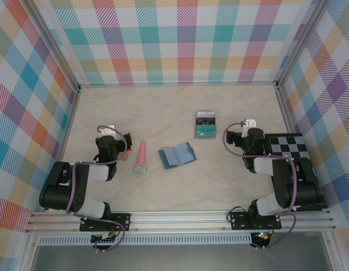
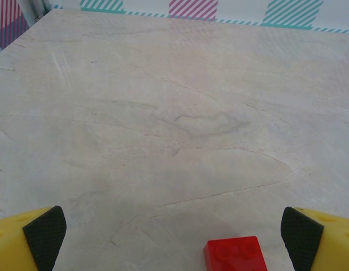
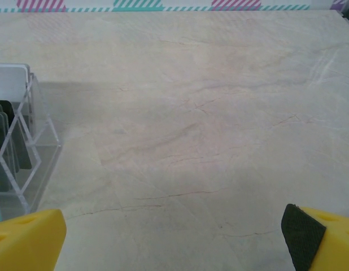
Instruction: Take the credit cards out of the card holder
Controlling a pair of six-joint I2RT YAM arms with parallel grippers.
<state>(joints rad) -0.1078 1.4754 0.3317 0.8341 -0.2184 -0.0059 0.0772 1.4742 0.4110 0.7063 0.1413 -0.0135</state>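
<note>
Top external view, starting from my near edge: both arms sit folded back close to their bases. The left gripper (image 1: 109, 130) hangs low over the table (image 1: 163, 107) on the left side. Through its wrist camera I see the two black pads (image 2: 46, 237) spread wide at the frame's corners holding nothing. A small red block (image 2: 235, 255) lies on the bare top just in front of that gripper, touching neither finger.

The right gripper (image 1: 248, 125) is on the right side, its arm over a black-and-white checkerboard (image 1: 290, 144). Its fingers are also spread wide and pinch nothing.

Between the two arms, a pink stick (image 1: 142, 153) lies flat, pointing away from me, with a rounded pale head at its near end. Just right of it, a blue wallet (image 1: 177, 155) lies open and flat, turned a little askew.

Farther out, beyond the wallet and left of the right gripper, stands the clear card holder (image 1: 205, 125). The right wrist camera catches it at its left edge: see-through stepped slots with the cards (image 3: 9, 84) standing upright inside, grey and dark ones. The holder is well apart from both grippers.

Checked panels close off the back and sides.
</note>
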